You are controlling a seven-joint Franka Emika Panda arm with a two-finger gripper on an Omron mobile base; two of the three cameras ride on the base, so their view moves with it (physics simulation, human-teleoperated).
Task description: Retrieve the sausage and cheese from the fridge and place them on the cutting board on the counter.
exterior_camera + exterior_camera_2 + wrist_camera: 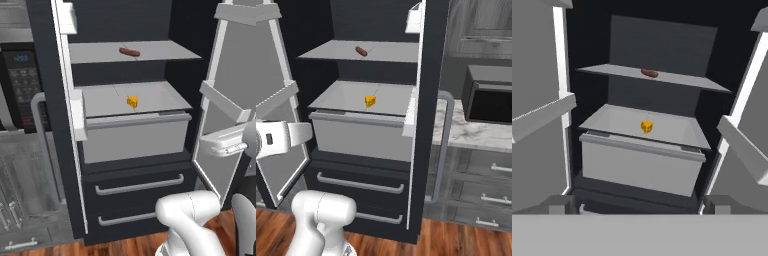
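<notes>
The black fridge [46, 100] [432, 75] stands with both upper doors swung wide. On its upper shelf lies the reddish-brown sausage [129, 52] [361, 51] [649, 73]. One level lower, the yellow cheese [132, 102] [371, 101] [646, 126] wedge sits on the pale shelf over a grey bin. My gripper [639, 205] faces the opening from outside, well short of both items, open and holding nothing. The white hand [223, 144] hovers by the right door at about the bin's height. The cutting board is out of view. A strip of marble counter [468, 132] shows right of the fridge.
The open doors [537, 115] [747, 145] with their shelf bins flank the approach on both sides. Two handled drawers [139, 186] sit below the bin. A dark microwave [490, 97] stands on the counter; an oven panel [20, 80] is left of the fridge.
</notes>
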